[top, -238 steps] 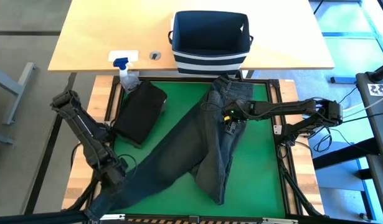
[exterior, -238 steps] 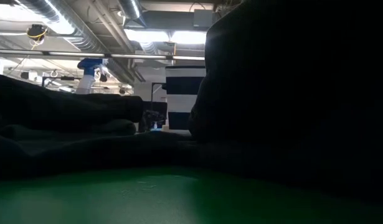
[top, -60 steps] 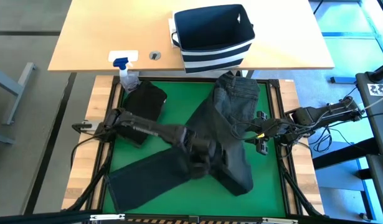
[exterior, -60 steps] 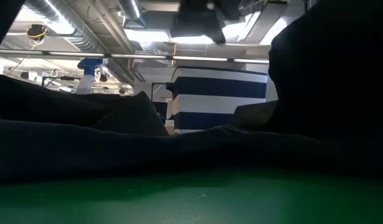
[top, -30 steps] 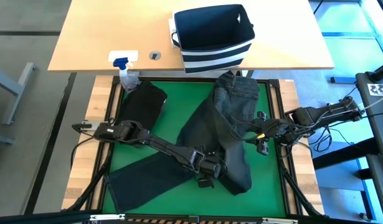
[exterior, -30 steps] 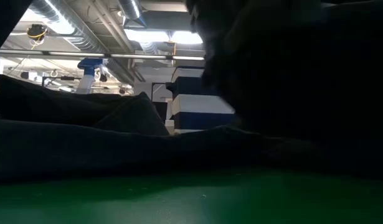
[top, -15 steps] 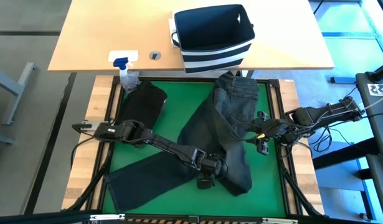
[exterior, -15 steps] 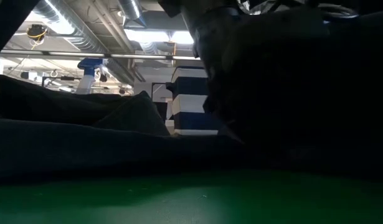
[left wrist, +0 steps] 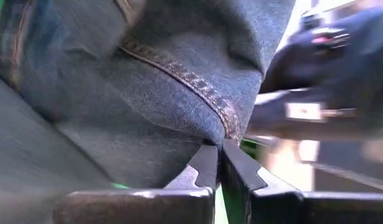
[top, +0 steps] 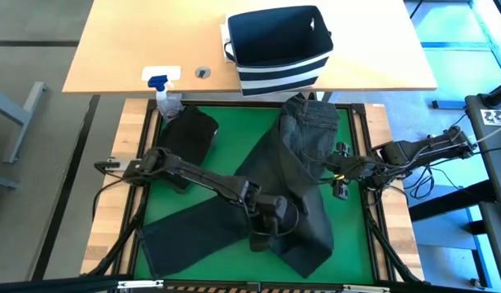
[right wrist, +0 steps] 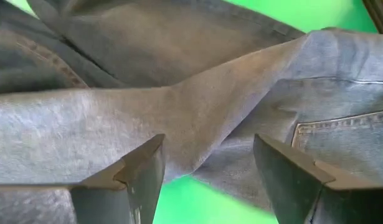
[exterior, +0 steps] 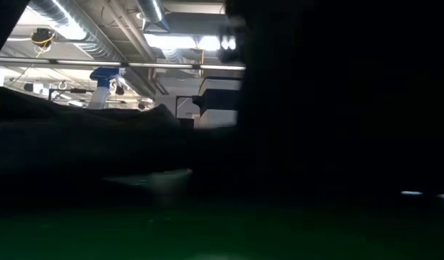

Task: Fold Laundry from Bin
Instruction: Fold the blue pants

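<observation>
A pair of dark grey-blue jeans [top: 305, 138] lies spread on the green mat [top: 234, 138], with the waist toward the far edge and one leg [top: 193, 232] reaching to the near left. My left gripper [top: 273, 215] is over the jeans' middle, shut on a stitched fold [left wrist: 220, 146]. At the mat's right side my right gripper [top: 340, 181] hovers over the jeans with its fingers [right wrist: 138, 171] open and nothing between them. The striped navy bin [top: 276, 49] stands on the wooden table beyond the mat. My left gripper pinches a stitched seam of the jeans [left wrist: 227, 127] between its two fingertips, where the cloth folds over. The fingers come slanting down from the table's left side. The cloth at that spot is raised off the mat, while the waist and the long leg stay lying on it.
A folded black garment [top: 185, 145] lies at the mat's far left corner. A spray bottle with a blue nozzle [top: 162, 88] stands just beyond it. Bare green mat shows between the black garment and the jeans.
My left gripper has moved to the right and turned, and now holds a fold of the jeans. The cloth near the mat's near right has been drawn out and spread toward the near edge. In the low view the raised cloth now blocks most of the right side.
</observation>
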Tool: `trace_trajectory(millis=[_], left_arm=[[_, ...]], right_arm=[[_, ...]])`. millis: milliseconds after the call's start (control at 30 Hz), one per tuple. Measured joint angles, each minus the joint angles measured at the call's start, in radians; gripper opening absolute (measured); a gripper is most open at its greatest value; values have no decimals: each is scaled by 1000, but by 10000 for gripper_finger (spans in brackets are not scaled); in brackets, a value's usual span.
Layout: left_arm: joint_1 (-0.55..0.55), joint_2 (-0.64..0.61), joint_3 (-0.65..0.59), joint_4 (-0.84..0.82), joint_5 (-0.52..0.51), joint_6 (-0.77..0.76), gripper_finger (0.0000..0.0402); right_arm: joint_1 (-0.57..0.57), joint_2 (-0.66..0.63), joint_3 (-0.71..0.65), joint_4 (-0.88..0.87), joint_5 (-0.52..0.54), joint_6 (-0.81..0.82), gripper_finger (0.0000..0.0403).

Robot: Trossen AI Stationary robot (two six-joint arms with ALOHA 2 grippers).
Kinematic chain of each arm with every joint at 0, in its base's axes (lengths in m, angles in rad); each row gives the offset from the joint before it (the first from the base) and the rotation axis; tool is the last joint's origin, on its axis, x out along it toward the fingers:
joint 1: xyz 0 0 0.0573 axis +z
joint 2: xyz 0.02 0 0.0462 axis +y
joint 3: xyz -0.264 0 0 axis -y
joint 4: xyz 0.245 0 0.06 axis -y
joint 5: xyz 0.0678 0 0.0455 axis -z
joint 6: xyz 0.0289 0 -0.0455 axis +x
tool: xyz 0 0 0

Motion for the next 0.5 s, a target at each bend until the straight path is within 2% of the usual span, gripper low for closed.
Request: trace_trajectory(millis=[167,367,500], left_arm=[[3,-119,-1,-13,140,-190,8],[2,-232,0,-20,174,-383,7],[-11,-310,1,-119,177,-472,7]], right_arm=[[0,0,-74,68,0,-26,241],[0,7,-173,160,28,-25,241],[0,19,-233,245,36,-24,241]])
